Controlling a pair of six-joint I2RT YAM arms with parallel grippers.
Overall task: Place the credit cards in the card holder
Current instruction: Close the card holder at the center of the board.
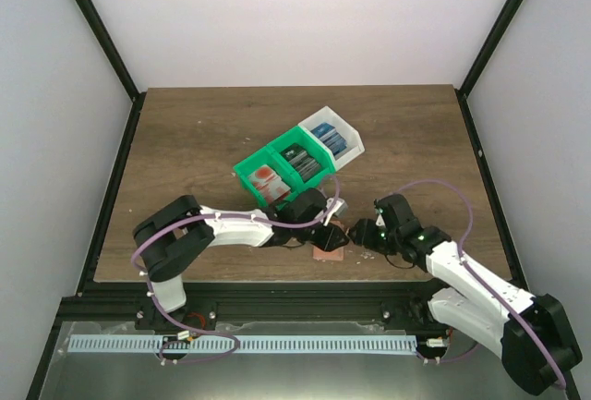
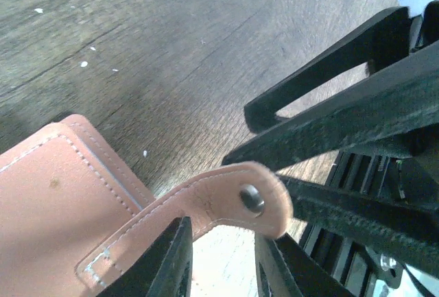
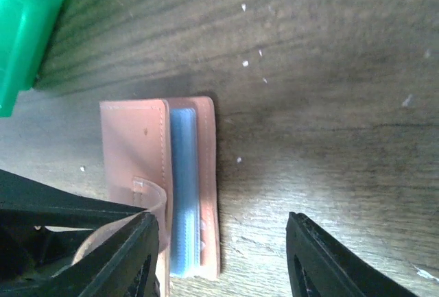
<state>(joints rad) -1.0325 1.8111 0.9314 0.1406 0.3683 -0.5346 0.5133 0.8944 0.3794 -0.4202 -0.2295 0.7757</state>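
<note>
White walls are seen around a dark wooden surface (image 1: 185,141). Near its six o'clock edge the card holder (image 1: 327,256) is laid flat, with blue credit cards (image 3: 184,187) seen inside it. Its snap tab (image 2: 255,199) is raised just past the left gripper (image 2: 221,241), whose jaws are narrowly parted. The right gripper (image 3: 221,223), at the holder's three o'clock, is held with jaws wide apart. Green and white bins (image 1: 247,178) are set at its twelve o'clock.
</note>
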